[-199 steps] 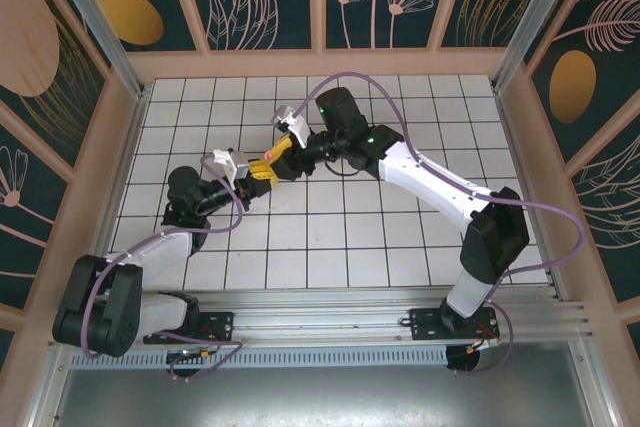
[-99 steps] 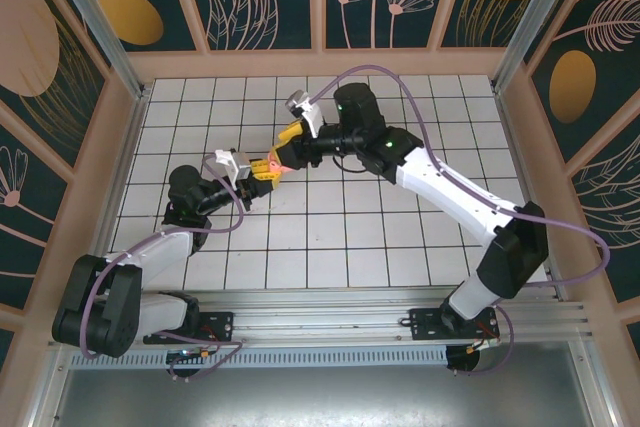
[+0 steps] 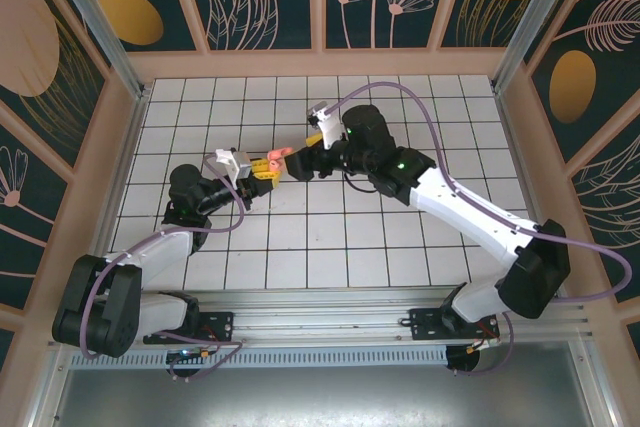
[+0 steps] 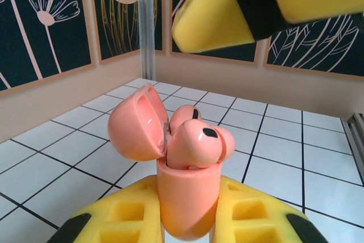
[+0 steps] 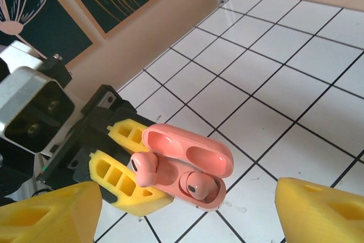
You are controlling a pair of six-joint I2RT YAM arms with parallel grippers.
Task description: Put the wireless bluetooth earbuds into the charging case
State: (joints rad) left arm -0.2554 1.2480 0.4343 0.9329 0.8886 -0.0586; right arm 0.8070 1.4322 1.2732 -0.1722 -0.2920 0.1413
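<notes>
My left gripper [image 4: 187, 211] is shut on the lower body of the coral-pink charging case [image 4: 185, 197], which it holds upright above the tiles with the lid [image 4: 133, 123] swung open. Two coral earbuds sit in the case. One earbud [image 5: 196, 186] lies low in its well. The other earbud [image 5: 144, 169] stands higher at the case's end, next to the left gripper's yellow fingers [image 5: 122, 189]. My right gripper [image 5: 185, 217] is open and apart from the case, with nothing between its fingertips. From above, the right gripper [image 3: 305, 152] is just right of the case [image 3: 277, 158].
The white tiled floor [image 3: 400, 237] spreads under both arms. Wooden-framed patterned walls [image 3: 320, 7] close it in on three sides. An aluminium post [image 4: 147, 21] stands in the far corner. The left arm's wrist block [image 5: 34, 106] is close to the right gripper's left finger.
My right gripper has opened and drawn back to the right, away from the case. The earbud it carried is left in the case. The left gripper has stayed still, holding the case.
</notes>
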